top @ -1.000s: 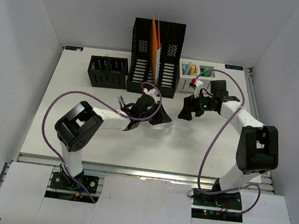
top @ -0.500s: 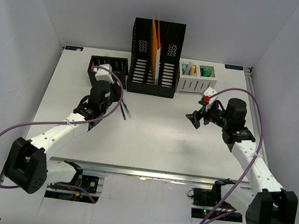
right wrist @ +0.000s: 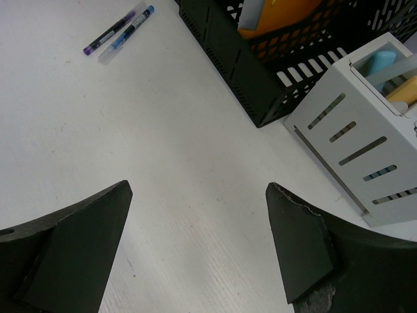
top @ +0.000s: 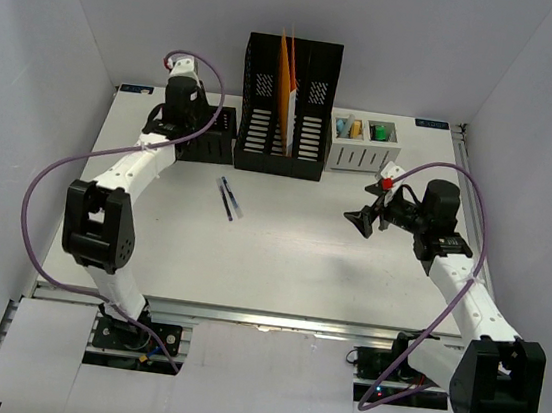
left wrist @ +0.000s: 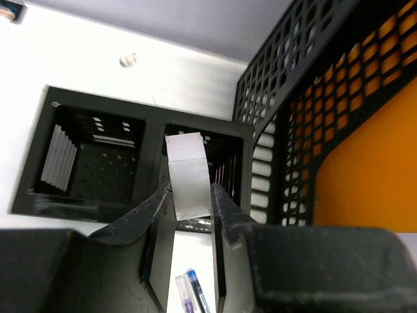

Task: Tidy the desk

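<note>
Plain white walls [top: 397, 40] stand on three sides under soft, even light.

no legible text, no labels, no numbers

Open desk [top: 290, 259] middle, pens [top: 229, 199] lying left of centre, file rack [top: 310, 135] blocking far edge

White desk [top: 280, 257] w/ metal rail [top: 272, 319] at near edge. Back row, L to R: small black bin [top: 222, 139], black file rack [top: 310, 135], white caddy [top: 361, 157]. Centre-left: two pens [top: 229, 199], side by side.
</note>
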### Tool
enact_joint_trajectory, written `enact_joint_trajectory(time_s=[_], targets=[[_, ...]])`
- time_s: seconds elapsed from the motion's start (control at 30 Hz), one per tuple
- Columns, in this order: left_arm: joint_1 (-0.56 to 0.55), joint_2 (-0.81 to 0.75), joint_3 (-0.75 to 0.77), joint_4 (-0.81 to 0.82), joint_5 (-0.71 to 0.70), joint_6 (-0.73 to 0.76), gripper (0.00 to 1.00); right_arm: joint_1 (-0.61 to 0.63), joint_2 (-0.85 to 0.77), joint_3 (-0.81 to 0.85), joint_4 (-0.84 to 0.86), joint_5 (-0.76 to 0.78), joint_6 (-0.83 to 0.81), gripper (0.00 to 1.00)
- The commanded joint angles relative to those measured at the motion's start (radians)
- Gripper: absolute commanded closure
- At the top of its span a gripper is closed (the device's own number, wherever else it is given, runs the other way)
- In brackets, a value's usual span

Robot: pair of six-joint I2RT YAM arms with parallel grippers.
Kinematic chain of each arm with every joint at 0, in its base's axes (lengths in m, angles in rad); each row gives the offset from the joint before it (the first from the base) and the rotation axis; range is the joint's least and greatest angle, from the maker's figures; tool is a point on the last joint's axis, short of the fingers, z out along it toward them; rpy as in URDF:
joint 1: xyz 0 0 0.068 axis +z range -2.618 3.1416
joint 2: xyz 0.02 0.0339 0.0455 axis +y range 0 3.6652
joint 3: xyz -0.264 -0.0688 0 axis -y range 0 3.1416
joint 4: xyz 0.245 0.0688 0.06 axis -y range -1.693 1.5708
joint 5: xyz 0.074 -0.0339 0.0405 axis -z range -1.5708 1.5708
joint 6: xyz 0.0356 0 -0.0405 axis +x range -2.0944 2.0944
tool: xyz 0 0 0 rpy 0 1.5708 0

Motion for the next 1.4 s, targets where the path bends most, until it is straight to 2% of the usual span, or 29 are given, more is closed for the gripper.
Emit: enact_joint_trajectory(time_s=[0.0,0.17,0.3,0.4,0.47,0.67,0.73,0.8,0.93,1.07,1.23,1.37], targets=[[0.007,0.078,0.105,-0.097,0.081,0.025,1.0,-0.027,-0.01,0.01,0.05,-0.046,-0.006,0.1],[0.006,0.142,0.173,-0.148,0.13,0.01,0.98,-0.044,-0.003,0.009,0.051,-0.062,0.003,0.1],[0.006,0.164,0.201,-0.191,0.135,-0.001,0.49,-0.052,0.005,0.014,0.043,-0.07,0.005,0.1],[0.008,0.149,0.203,-0.204,0.131,0.005,0.31,-0.057,0.012,0.017,0.036,-0.078,0.007,0.1],[0.006,0.127,0.198,-0.205,0.131,0.005,0.26,-0.058,0.016,0.018,0.033,-0.082,0.008,0.1],[0.006,-0.006,0.145,-0.284,0.097,-0.036,0.3,-0.067,0.019,0.023,0.024,-0.092,0.008,0.1],[0.006,-0.077,0.106,-0.35,0.06,-0.1,0.42,-0.068,0.022,0.021,0.024,-0.094,0.008,0.1],[0.006,-0.153,0.044,-0.417,0.04,-0.151,0.62,-0.07,0.023,0.023,0.021,-0.098,0.009,0.1],[0.008,-0.25,-0.034,-0.507,0.11,-0.189,0.8,-0.072,0.032,0.024,0.02,-0.106,0.016,0.1],[0.008,-0.29,-0.112,-0.558,0.191,-0.231,0.82,-0.072,0.038,0.027,0.016,-0.109,0.02,0.1],[0.006,-0.246,-0.187,-0.597,0.28,-0.27,0.8,-0.073,0.037,0.027,0.016,-0.109,0.023,0.1],[0.004,-0.186,-0.202,-0.597,0.284,-0.282,0.68,-0.073,0.037,0.029,0.016,-0.108,0.022,0.1]])
